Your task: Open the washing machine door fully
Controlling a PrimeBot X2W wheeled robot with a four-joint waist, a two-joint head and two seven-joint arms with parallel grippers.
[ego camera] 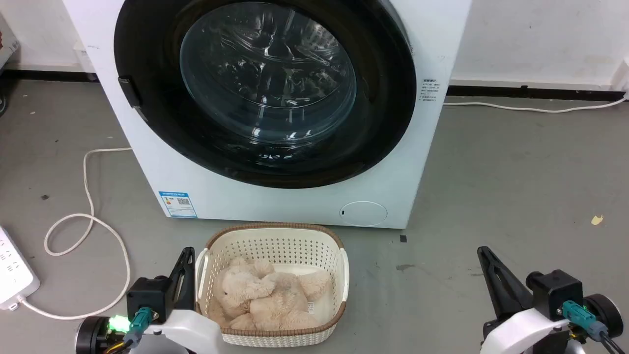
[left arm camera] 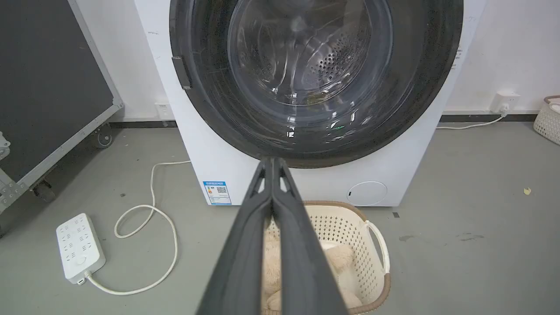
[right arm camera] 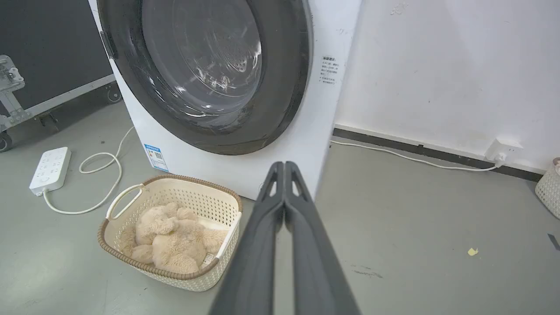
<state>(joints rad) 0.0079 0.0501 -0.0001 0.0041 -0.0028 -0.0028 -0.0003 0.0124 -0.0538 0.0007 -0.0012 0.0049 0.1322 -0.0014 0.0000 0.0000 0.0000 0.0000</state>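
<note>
From my head, the door [ego camera: 268, 88] sat at 12 o'clock. It was big, round and black, with a glass middle. It lay flat on the front of the white machine [ego camera: 275, 201], shut. A small dark handle [ego camera: 128, 92] was at 9 o'clock on its rim. A little round flap [ego camera: 363, 213] sat below the door at 5 o'clock. A basket [ego camera: 275, 227] stood on the floor at 6 o'clock, just in front of the machine, with a soft tan toy [ego camera: 265, 295] inside. My left gripper [ego camera: 188, 253] was at 7 o'clock, just beside the basket. My right gripper [ego camera: 485, 253] was at 5 o'clock, well apart from the basket. Both were low and well apart from the door. A white power strip [ego camera: 12, 275] and its cord [ego camera: 88, 221] lay at 8 o'clock.

From my left wrist, my two fingers [left arm camera: 245, 245] were pressed together. The jaws were closed and held nothing. Their tips pointed to 12 o'clock, in line with the bottom rim of the door. The basket was behind them at 6 o'clock. A dark case [left arm camera: 52, 78] on wheels stood at 10 o'clock.

From my right wrist, those jaws were closed too, and they held nothing. The door was at 11 o'clock and the basket at 8 o'clock. A white wall [right arm camera: 437, 78] was at 2 o'clock, with a plug [right arm camera: 503, 151] at 3 o'clock.
</note>
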